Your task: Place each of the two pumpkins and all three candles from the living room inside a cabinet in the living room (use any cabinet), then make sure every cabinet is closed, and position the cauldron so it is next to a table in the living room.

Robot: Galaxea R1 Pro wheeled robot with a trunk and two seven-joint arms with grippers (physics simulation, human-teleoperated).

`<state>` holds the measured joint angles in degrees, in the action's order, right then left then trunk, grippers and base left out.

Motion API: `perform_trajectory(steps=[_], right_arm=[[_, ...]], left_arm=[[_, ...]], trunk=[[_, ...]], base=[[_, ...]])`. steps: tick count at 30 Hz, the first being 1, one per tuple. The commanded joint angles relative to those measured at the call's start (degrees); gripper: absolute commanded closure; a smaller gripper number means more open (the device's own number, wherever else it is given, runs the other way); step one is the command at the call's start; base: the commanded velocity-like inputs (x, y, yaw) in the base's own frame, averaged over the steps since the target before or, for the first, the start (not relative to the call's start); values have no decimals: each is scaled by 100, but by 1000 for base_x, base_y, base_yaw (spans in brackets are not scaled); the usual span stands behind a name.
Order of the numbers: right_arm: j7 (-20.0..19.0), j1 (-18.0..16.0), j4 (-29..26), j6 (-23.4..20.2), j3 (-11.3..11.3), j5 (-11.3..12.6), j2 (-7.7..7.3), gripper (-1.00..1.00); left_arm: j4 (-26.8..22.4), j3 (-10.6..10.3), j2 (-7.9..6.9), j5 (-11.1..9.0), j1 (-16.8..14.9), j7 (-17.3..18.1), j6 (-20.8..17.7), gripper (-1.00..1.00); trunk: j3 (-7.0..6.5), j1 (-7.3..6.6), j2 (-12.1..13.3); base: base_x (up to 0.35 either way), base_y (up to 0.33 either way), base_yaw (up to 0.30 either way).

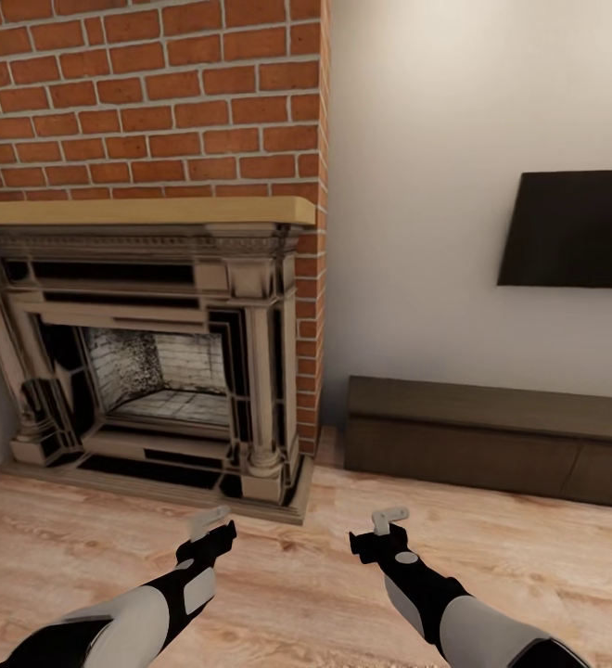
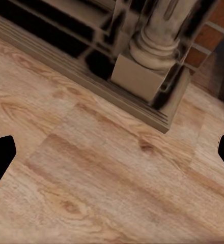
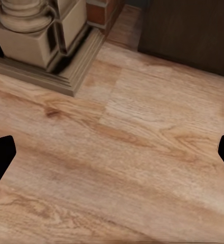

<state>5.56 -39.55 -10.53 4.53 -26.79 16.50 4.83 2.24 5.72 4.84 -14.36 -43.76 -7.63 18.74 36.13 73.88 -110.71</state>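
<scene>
A: What's ahead of the left gripper (image 1: 215,521)?

B: The fireplace (image 1: 148,353), with its column base just beyond the fingertips. The jaws stand wide apart with nothing between them; its wrist camera looks down on bare floor (image 2: 102,173) between two dark tips.

A: And the right gripper (image 1: 387,521)?

B: Also spread wide and empty, hovering over planks. Beyond it and off to its right the cabinet (image 1: 491,436) sits against the wall under a dark screen (image 1: 575,227). Its fronts look flush, so closed as far as I can tell.

A: Any pumpkins, candles or cauldron?

B: None that I can point to here. I'd judge this a travelling step, between fetching items.

A: So what next?

B: Probably turn the base to find a pumpkin or candle, pick it up, then come back and pull a drawer open.
</scene>
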Motion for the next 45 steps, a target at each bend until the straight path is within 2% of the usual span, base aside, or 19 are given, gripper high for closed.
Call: perform_trajectory(steps=[1,15,24,45], right_arm=[[24,-7,7,22,-48,55,1,-100],[25,-8,7,28,-37,56,-13,-100],[32,-5,4,39,-37,58,-41,-100],[33,-4,-10,41,-36,64,-81,-100]], left_arm=[[22,43,0,12,-10,-1,42,-100],[22,43,0,12,-11,0,42,-100],[22,43,0,12,-12,1,42,-100],[22,43,0,12,-10,3,35,-100]], trunk=[[14,-1,-3],[142,-1,-3],[152,-1,-3],[152,-1,-3]], base=[[0,0,-163],[0,0,-38],[35,0,-27],[294,0,-275]])
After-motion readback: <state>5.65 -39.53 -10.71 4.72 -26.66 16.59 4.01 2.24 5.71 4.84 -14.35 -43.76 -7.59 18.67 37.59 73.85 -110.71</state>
